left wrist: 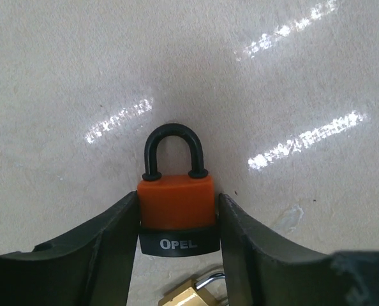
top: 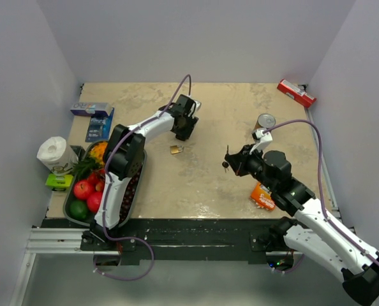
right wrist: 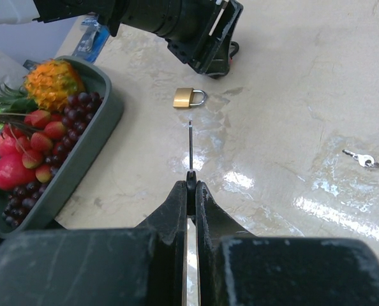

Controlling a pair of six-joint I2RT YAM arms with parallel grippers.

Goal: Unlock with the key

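Observation:
My left gripper (top: 184,129) is closing on the orange-bodied padlock (left wrist: 177,203), which has a black shackle and a black "OPEL" base, and stands upright on the table. My right gripper (top: 227,164) is shut on the key (right wrist: 190,146). Its black head is pinched between the fingertips (right wrist: 180,194), and its thin blade points at a small brass padlock (right wrist: 188,97). That brass padlock lies on the table just in front of the left gripper (right wrist: 208,54). It also shows in the top view (top: 176,149) and the left wrist view (left wrist: 193,294).
A grey tray (right wrist: 84,159) of fruit stands at the left. A small silver key pair (right wrist: 362,158) lies to the right. A tin can (top: 266,120), an orange packet (top: 263,196), a red box (top: 297,93), a blue box (top: 92,109) and a paper roll (top: 52,152) stand around the edges.

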